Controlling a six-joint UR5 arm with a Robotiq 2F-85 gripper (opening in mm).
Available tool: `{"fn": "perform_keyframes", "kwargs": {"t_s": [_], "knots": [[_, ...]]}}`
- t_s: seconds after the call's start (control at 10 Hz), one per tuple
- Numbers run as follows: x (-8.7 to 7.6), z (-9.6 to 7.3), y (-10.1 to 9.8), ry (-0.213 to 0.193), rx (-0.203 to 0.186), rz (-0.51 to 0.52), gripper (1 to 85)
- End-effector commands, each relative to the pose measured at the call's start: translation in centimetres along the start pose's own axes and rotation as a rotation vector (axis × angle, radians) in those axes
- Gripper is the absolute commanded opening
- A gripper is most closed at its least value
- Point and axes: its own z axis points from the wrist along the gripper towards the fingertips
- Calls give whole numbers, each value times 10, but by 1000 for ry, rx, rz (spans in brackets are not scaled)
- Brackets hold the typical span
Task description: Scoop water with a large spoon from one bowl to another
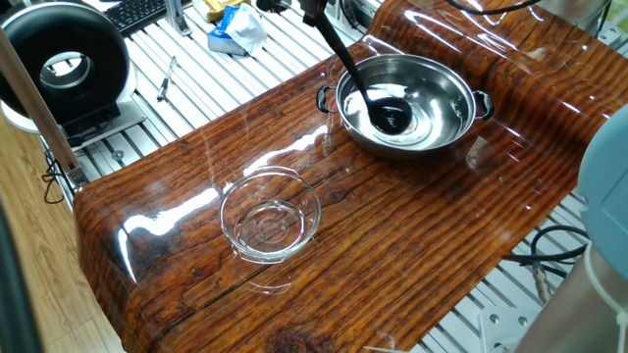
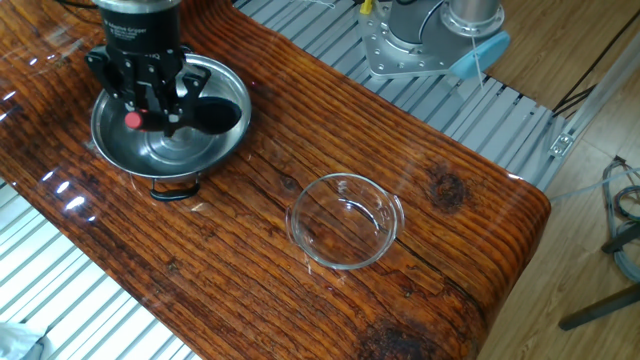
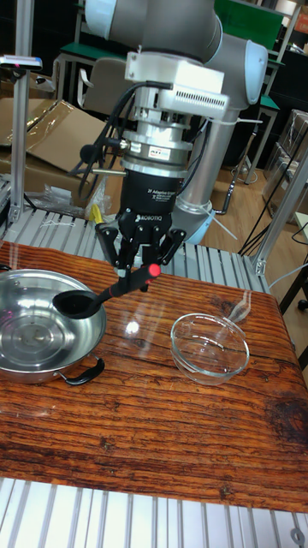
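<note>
My gripper (image 3: 141, 272) is shut on the handle of the large spoon (image 3: 109, 294), a black ladle with a red mark (image 2: 131, 120) at its tip. The ladle's cup (image 1: 391, 116) hangs level inside the steel bowl (image 1: 444, 126), about at rim height in the tall view. Water shows only as faint glints on the bowl's bottom (image 1: 420, 123). From the other side, the gripper (image 2: 152, 108) hovers over the steel bowl (image 2: 150, 170). The clear glass bowl (image 1: 270, 218) (image 2: 346, 220) (image 3: 210, 347) stands apart on the wooden tabletop. What the cup holds cannot be made out.
Off the wooden top, on the slatted metal bench, lie a round black device (image 1: 64, 64), a keyboard (image 1: 137, 12), a blue-white bag (image 1: 235, 29) and a thin tool (image 1: 167, 78). The arm's base (image 2: 430, 40) stands behind the glass bowl.
</note>
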Motion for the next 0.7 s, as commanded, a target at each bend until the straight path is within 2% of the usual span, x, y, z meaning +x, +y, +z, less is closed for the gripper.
{"fn": "perform_keyframes", "kwargs": {"t_s": [0.0,0.6], "knots": [[-1,-8,9,5,-26,13,10],[-9,-14,35,29,-25,55,10]]}}
